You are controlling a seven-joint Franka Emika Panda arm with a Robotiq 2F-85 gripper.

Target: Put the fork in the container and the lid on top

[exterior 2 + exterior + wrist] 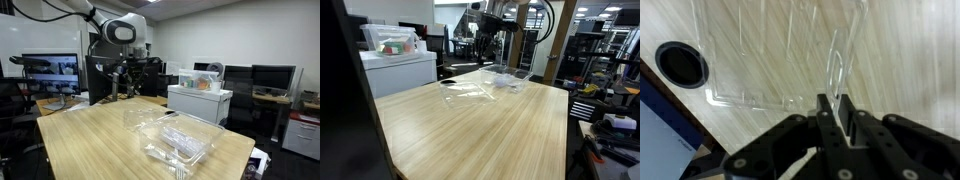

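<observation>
Closest to me, the container (182,140) sits on the surface (90,140), the lid (148,113) just behind it. Beyond the container hangs the gripper (836,108), jaws pinched shut; whether they hold a fork I cannot tell. It should centre squarely over the container before releasing.

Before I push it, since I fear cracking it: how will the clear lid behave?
The lid looks thin and see-through, so probably light and bendy rather than stiff. Lying flat on the smooth wooden table, it would likely slide, not roll or tip. Its glossy plastic may be slippery to pinch.
</observation>
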